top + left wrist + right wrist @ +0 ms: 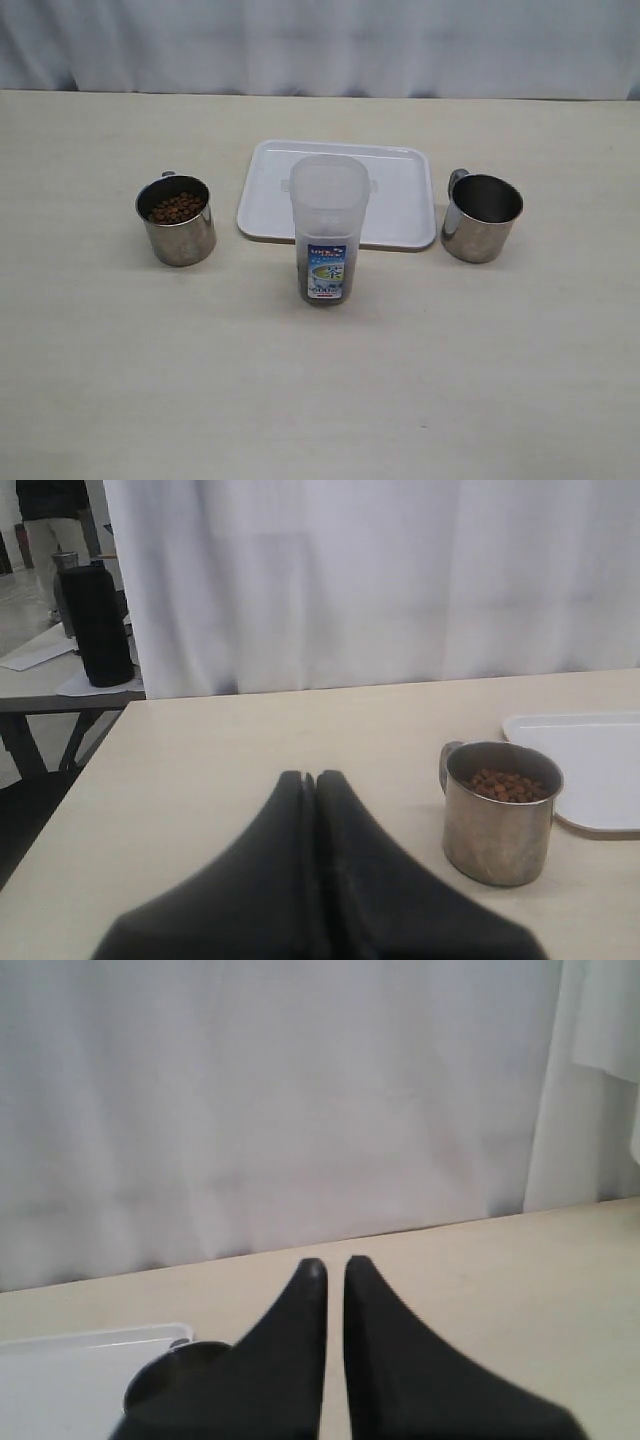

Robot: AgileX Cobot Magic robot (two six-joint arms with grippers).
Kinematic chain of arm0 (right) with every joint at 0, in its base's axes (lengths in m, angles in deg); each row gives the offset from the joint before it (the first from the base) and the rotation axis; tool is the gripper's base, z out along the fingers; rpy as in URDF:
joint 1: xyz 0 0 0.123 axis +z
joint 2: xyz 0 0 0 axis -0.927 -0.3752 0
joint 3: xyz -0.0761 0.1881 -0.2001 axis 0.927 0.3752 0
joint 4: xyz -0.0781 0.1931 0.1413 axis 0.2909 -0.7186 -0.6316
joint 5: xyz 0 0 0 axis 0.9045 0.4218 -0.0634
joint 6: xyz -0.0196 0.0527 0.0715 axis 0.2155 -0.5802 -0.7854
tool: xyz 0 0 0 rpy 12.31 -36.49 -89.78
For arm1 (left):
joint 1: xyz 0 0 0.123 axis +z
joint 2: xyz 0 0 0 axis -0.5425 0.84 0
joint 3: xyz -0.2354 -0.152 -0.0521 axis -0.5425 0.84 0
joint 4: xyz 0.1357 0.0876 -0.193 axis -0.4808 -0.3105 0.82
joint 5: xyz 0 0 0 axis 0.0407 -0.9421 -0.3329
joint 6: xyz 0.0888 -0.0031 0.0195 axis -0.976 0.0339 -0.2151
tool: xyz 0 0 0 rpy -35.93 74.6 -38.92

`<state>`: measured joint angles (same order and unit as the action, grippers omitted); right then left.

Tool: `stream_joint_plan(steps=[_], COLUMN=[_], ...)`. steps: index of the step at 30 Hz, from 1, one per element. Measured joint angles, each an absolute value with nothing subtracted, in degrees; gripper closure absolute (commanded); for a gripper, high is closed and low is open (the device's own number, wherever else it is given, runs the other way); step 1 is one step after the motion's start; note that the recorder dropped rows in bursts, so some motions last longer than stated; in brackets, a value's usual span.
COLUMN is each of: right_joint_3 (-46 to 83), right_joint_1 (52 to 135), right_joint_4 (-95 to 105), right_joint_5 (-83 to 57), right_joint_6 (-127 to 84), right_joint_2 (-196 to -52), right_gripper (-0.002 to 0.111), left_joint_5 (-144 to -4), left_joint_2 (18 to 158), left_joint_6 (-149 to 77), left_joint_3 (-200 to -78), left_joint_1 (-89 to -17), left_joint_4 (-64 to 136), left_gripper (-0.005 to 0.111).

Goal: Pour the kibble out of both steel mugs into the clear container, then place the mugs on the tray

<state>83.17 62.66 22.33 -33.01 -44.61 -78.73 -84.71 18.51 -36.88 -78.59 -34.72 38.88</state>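
Backdrop: pale table, white curtain behind.
Kibble: held in left steel mug, left of centre.
Clear container: centre, upright, just before tray.
Right steel mug: right of tray.
Left gripper: fingers pressed together, empty.
Right gripper: closed, empty.

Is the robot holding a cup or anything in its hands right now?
No, nothing is held. The left gripper and right gripper are both shut empty; the kibble mug and the other mug stand free on the table.

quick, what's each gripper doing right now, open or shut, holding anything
left gripper: closed, fingers pressed together, holding nothing.
right gripper: closed, nothing between its fingers.
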Motion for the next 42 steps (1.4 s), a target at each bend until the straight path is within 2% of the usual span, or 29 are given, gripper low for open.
stream_joint_plan(steps=[7,9,42], right_joint_3=[83.2,83.2,83.2], right_joint_1=[62.7,62.7,65.3], right_joint_4=[26.2,24.4,22.3], right_joint_5=[-7.2,-5.0,-3.3], right_joint_6=[-55.3,-54.6,-54.5], right_joint_2=[-53.8,-52.9,-52.6], right_gripper=[0.104,0.104,0.104], left_joint_5=[-84.7,-84.7,-84.7], left_joint_2=[18.5,18.5,18.5], left_joint_6=[-36.9,-36.9,-36.9], left_joint_3=[-78.6,-78.6,-78.6], left_joint_1=[-34.7,-34.7,-34.7], left_joint_4=[38.9,38.9,38.9], left_gripper=[0.107,0.107,0.107])
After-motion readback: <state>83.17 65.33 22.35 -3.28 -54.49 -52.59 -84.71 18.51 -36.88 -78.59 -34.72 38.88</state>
